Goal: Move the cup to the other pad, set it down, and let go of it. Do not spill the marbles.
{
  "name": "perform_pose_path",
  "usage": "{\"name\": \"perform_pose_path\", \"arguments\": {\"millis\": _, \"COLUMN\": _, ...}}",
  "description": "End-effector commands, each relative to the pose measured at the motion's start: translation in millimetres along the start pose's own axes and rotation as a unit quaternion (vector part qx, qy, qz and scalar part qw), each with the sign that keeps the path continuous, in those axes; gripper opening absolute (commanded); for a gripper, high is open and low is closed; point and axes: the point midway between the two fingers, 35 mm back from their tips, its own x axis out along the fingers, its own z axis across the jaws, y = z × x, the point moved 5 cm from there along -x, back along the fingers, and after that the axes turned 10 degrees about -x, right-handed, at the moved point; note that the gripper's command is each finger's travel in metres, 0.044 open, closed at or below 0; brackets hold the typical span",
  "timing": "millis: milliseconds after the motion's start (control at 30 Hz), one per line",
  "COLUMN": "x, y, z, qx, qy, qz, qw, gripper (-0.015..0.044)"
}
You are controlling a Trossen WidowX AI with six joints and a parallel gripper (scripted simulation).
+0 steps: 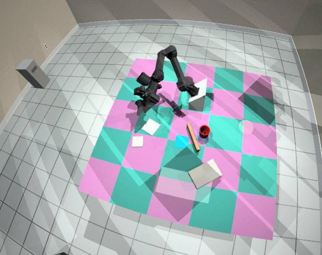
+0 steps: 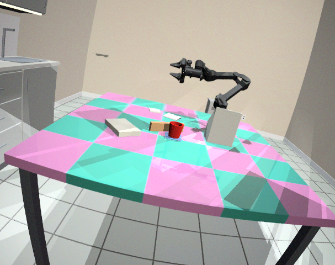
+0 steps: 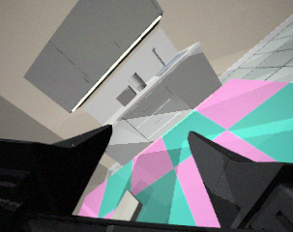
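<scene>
The red cup [image 1: 204, 129] [image 2: 175, 130] stands upright on a blue pad [image 1: 203, 139] [image 2: 176, 139]. Small marks show inside it in the top view, too small to tell as marbles. A bright cyan pad [image 1: 181, 141] lies bare on the other side of the wooden bar; it is hidden in the exterior view. My gripper [image 1: 143, 111] [image 2: 170, 69] [image 3: 150, 131] is open and empty, high above the table and well away from the cup. The cup and both pads are outside the wrist view.
A wooden bar [image 1: 193, 137] [image 2: 159, 126] stands between the pads. A tall pale block [image 1: 198, 92] [image 2: 223, 126] stands by the arm's base. A low beige box [image 1: 205, 174] [image 2: 121, 126] [image 3: 129, 206] lies beyond the bar. Two white flat squares [image 1: 150, 126] [image 1: 137, 141] lie below the gripper's side.
</scene>
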Motion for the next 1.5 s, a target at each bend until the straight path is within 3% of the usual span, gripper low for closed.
{"name": "perform_pose_path", "arguments": {"millis": 0, "x": 1.6, "y": 2.1, "z": 1.2, "qx": 0.006, "qy": -0.001, "qz": 0.006, "qw": 1.0, "gripper": 0.0374}}
{"name": "perform_pose_path", "arguments": {"millis": 300, "x": 41.0, "y": 108.8, "z": 68.5, "qx": 0.196, "qy": 0.006, "qz": 0.291, "qw": 0.936, "gripper": 0.0148}}
{"name": "perform_pose_path", "arguments": {"millis": 500, "x": 32.7, "y": 175.8, "z": 111.8, "qx": 0.229, "qy": 0.079, "qz": 0.44, "qw": 0.864, "gripper": 0.0148}}
{"name": "perform_pose_path", "arguments": {"millis": 700, "x": 5.2, "y": 233.8, "z": 145.0, "qx": 0.204, "qy": 0.184, "qz": 0.538, "qw": 0.797, "gripper": 0.0148}}
{"name": "perform_pose_path", "arguments": {"millis": 867, "x": -29.3, "y": 275.7, "z": 163.6, "qx": 0.151, "qy": 0.3, "qz": 0.569, "qw": 0.75, "gripper": 0.0148}}
{"name": "perform_pose_path", "arguments": {"millis": 1067, "x": -66.4, "y": 309.4, "z": 172.4, "qx": 0.067, "qy": 0.428, "qz": 0.529, "qw": 0.73, "gripper": 0.0148}}
{"name": "perform_pose_path", "arguments": {"millis": 1467, "x": -67.9, "y": 312.1, "z": 172.9, "qx": 0.058, "qy": 0.439, "qz": 0.521, "qw": 0.73, "gripper": 0.0148}}
